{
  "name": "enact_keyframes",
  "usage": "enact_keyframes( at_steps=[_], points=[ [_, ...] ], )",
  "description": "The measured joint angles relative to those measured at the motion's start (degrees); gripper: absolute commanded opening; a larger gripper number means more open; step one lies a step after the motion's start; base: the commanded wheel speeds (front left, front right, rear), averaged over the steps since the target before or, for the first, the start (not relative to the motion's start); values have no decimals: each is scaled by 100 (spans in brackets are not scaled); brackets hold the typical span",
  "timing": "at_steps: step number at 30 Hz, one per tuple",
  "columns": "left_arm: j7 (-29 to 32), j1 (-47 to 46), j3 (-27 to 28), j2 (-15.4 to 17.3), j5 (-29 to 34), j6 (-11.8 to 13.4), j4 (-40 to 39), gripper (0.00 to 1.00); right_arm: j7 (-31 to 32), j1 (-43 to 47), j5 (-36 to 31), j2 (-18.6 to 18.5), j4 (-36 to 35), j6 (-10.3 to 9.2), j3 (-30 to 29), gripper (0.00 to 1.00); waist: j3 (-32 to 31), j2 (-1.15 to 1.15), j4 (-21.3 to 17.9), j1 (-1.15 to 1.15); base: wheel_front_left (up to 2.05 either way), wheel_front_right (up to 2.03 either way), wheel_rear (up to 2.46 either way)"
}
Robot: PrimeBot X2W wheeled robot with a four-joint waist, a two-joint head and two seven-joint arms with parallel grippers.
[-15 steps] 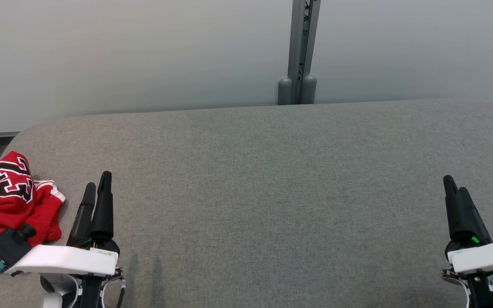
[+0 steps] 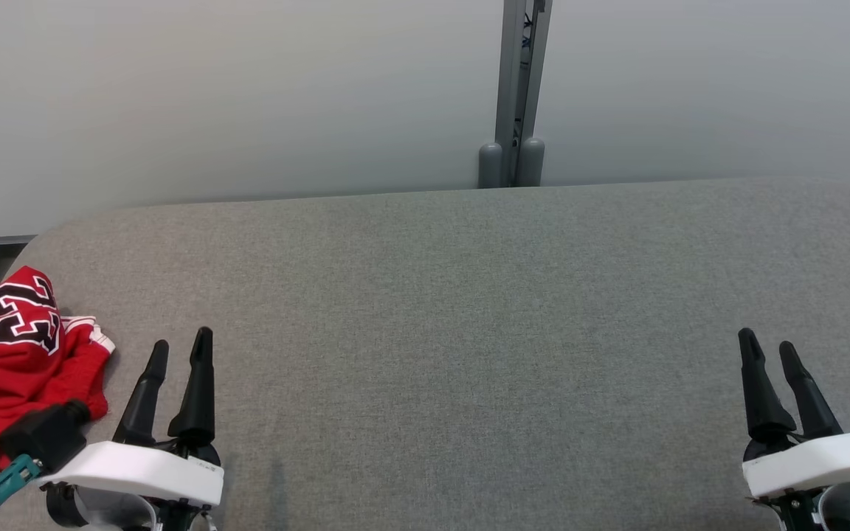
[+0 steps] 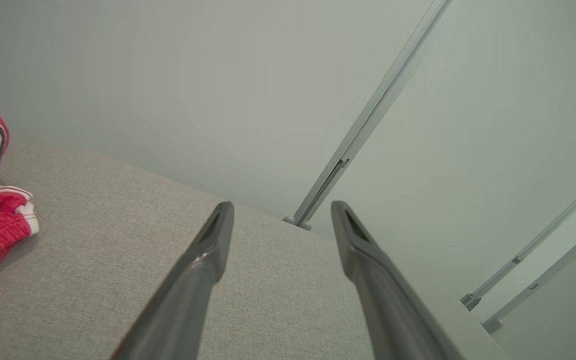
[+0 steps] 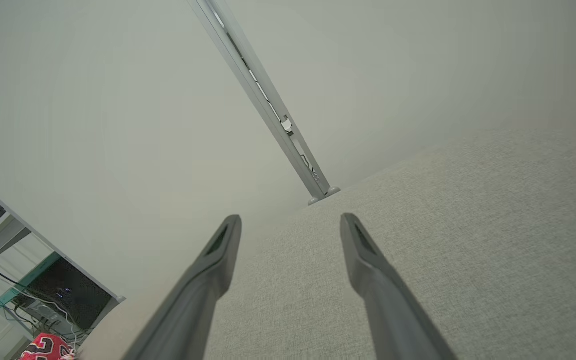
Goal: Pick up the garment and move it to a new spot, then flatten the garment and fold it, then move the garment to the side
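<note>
Both hands are keeping their fingers spread, as they were a moment ago: the left hand [image 2: 182, 339] and the right hand [image 2: 766, 340] are now standing open and empty over the grey tabletop [image 2: 469, 332]. This looks like readying for the first pick-up. Near the left hand, the red jersey [image 2: 8, 376] is lying crumpled at the tabletop's left edge, showing black numerals outlined in white and a white-trimmed hem.

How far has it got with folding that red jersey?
Nothing looks done: the red jersey lies crumpled at the left edge of the grey table. Nothing is in hand: the left hand and right hand are open and empty. Picking up, moving, flattening, folding and setting aside all remain.
</note>
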Motion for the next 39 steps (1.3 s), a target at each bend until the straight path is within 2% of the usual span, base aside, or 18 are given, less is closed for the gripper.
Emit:
enact_keyframes(
  at_steps=[23, 39],
  points=[
    [-376, 143, -281, 144, 1412, 215, 385, 100, -381, 52, -1480, 31, 401, 1, 149, 100, -110, 0, 6, 0, 0, 0, 0],
    [-598, 146, -361, 167, 2121, 333, 773, 100, -592, 130, -2294, 114, 538, 1, 216, 100, -147, 0, 8, 0, 0, 0, 0]
  ],
)
